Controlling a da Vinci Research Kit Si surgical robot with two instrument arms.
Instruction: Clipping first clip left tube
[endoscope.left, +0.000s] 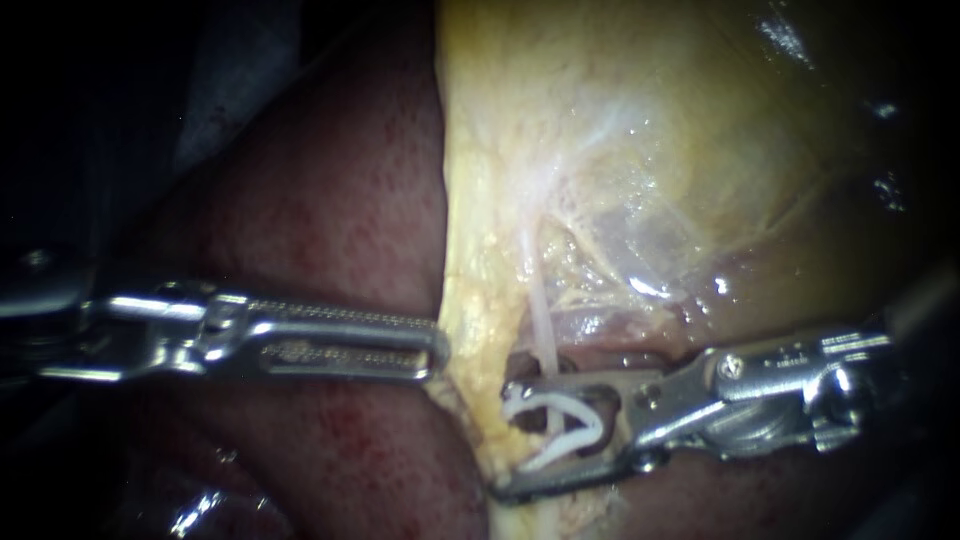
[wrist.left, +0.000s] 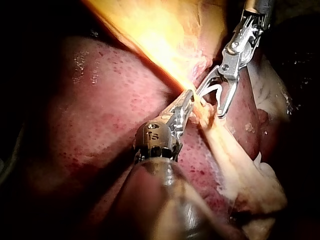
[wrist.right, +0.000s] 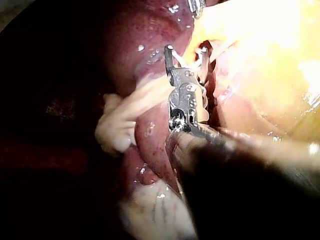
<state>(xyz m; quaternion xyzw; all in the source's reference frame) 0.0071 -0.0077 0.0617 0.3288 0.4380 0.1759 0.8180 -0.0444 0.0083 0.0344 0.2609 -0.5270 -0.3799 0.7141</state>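
A thin pale tube (endoscope.left: 543, 335) runs down from the yellowish gallbladder (endoscope.left: 620, 150). My right instrument (endoscope.left: 505, 437) comes in from the right. Its jaws stand wide apart with a white clip (endoscope.left: 560, 425) seated between them. The tube passes between the clip's legs. My left instrument (endoscope.left: 437, 348) comes in from the left, and its long serrated jaws are shut on the gallbladder's edge. In the left wrist view the left instrument (wrist.left: 186, 102) holds that pale edge, with the right instrument (wrist.left: 210, 103) and clip (wrist.left: 212, 92) just ahead. The right wrist view shows the right instrument (wrist.right: 185, 52) with the clip (wrist.right: 202, 57).
Dark red liver (endoscope.left: 330, 200) lies under and around both instruments. A loose strand of pale tissue (wrist.left: 235, 160) hangs from the gallbladder's edge beside the left instrument. The tip of the left instrument (wrist.right: 197, 5) shows ahead of the right one.
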